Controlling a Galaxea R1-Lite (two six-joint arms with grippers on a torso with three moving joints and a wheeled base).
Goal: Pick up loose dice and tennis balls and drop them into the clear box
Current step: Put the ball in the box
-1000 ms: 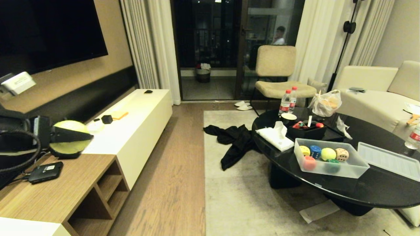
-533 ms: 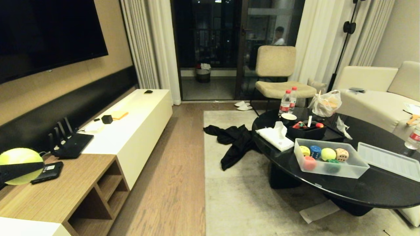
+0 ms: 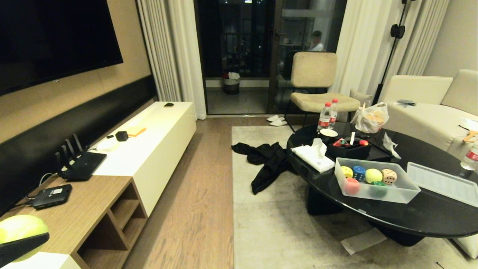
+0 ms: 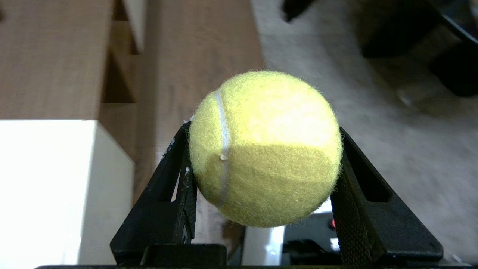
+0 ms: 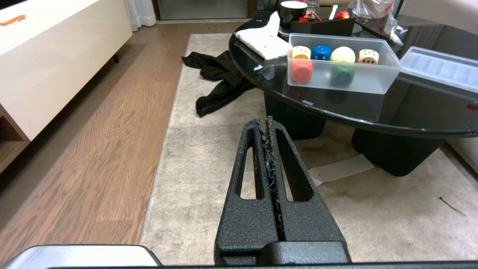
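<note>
Presently, left gripper [image 4: 263, 164]: black fingers [image 4: 175, 175] spread about a ball's width and clamped on either side of a tennis ball [image 4: 265, 149], yellow-green and fuzzy, one pale seam showing. The pair sits at the lower left edge of the head view, ball [image 3: 20, 233] above one dark finger.

Directly beneath and beside it: wooden media cabinet [image 3: 74, 220] with open shelf bays, joined to a white low cabinet [image 3: 149, 138]. On these, a black router [image 3: 80, 164] and a flat black device [image 3: 52, 196].

Further out, across the wood floor and pale rug [image 3: 276, 224], well apart from the held ball: black round table [image 3: 410, 213] carrying the clear box [image 3: 375, 190]. Contents: yellow die [image 3: 347, 171], blue die [image 3: 359, 172], second tennis ball [image 3: 373, 175], beige die [image 3: 389, 176], red-orange die [image 3: 351, 185], green die [image 3: 378, 188]. Ribbed lid [image 3: 442, 183] lies just beside the box, on the side away from the gripper. Beyond the box: tissue pack [image 3: 313, 155], black organiser tray [image 3: 349, 149].

Right gripper [image 5: 269, 127]: fingers pressed fully together, holding nothing, hanging above the rug short of the table.

Black garment [image 3: 267, 160] lies on the rug edge.
</note>
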